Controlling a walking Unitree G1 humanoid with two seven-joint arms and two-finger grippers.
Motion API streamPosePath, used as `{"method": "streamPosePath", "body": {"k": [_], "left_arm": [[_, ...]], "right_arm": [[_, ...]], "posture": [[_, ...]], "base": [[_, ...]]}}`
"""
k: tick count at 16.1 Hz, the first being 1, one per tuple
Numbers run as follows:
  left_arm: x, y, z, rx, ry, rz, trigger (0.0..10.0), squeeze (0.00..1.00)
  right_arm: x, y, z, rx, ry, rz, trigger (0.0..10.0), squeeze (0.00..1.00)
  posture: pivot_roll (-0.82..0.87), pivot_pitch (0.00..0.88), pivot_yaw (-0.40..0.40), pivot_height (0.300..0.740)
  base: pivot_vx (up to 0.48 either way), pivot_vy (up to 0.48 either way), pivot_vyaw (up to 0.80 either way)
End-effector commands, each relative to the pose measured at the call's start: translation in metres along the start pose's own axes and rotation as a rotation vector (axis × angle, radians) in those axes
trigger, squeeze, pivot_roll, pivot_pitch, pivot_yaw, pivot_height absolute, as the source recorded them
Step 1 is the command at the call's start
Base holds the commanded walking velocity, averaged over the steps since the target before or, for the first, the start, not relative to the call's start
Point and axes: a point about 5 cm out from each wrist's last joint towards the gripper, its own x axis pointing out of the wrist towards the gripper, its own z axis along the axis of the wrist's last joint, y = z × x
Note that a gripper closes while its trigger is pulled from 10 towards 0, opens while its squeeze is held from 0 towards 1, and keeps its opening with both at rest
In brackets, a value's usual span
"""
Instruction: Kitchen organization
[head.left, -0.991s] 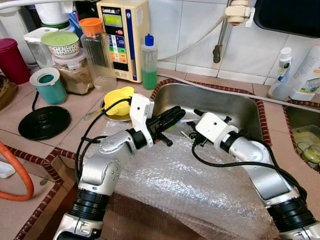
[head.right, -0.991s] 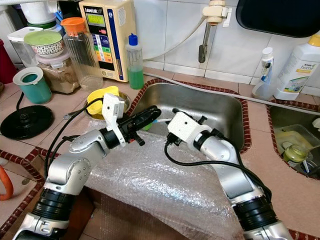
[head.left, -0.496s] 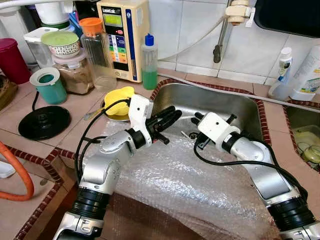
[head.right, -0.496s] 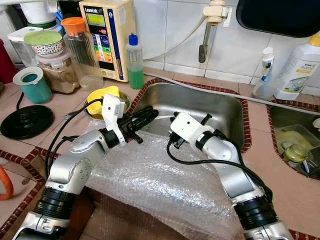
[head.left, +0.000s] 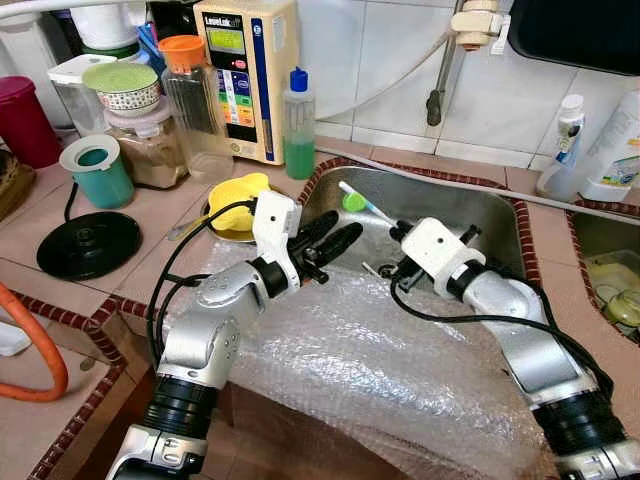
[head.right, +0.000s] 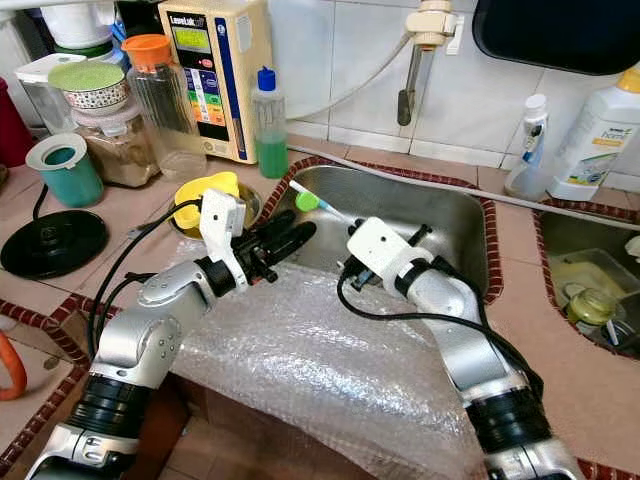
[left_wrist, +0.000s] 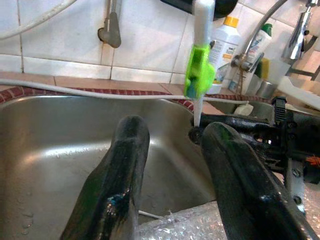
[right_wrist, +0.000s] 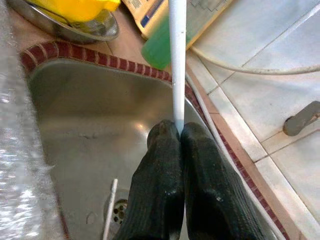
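Over the sink (head.left: 455, 205) the room is tight: the left hand (head.left: 330, 236), fingers apart, and the right hand (head.left: 398, 236), pinching a white stick (head.left: 372, 208), hang near each other above its front rim. Bubble wrap (head.left: 370, 370) covers the worktop in front of the sink. Left of the sink, a yellow bowl (head.left: 237, 203), bottles (head.left: 298, 125) and jars (head.left: 150, 140) crowd the worktop.

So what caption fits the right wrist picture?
Right gripper pinching a white stick above the metal sink.

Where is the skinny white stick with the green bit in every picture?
Left eye view: thin white stick with green piece, over the steel sink.
Right eye view: over the sink.
Left wrist view: upright, past the fingers.
Right wrist view: pinched by right gripper.
Shared landmark: the sink.
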Motion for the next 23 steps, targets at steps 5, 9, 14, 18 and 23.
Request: {"method": "streamPosePath", "body": {"k": [5,9,14,18,23], "left_arm": [[-0.013,-0.015,-0.020,-0.030,0.091,-0.074,10.0,1.00],[-0.014,-0.017,-0.022,-0.014,0.114,-0.078,10.0,1.00],[-0.021,-0.014,-0.022,-0.001,0.148,-0.075,10.0,1.00],[-0.025,-0.010,-0.028,0.033,0.229,-0.091,10.0,1.00],[-0.025,-0.007,-0.027,0.045,0.238,-0.075,10.0,1.00]], "right_arm": [[0.030,-0.023,-0.045,-0.051,0.267,-0.134,0.0,0.00],[0.026,-0.040,-0.064,-0.097,0.436,-0.184,0.0,0.00],[0.013,-0.045,-0.087,-0.107,0.596,-0.147,10.0,0.00],[0.011,-0.036,-0.093,-0.064,0.623,-0.096,10.0,1.00],[0.013,-0.031,-0.093,-0.020,0.606,-0.076,10.0,1.00]], "posture": [[0.07,0.000,0.027,0.740],[0.10,0.000,0.020,0.740],[0.12,0.000,0.032,0.740],[0.11,0.000,0.050,0.740],[0.11,0.000,0.048,0.740]], "base": [[0.000,0.000,0.00],[0.000,0.000,0.00],[0.000,0.000,0.00],[0.000,0.000,0.00],[0.000,0.000,0.00]]}}
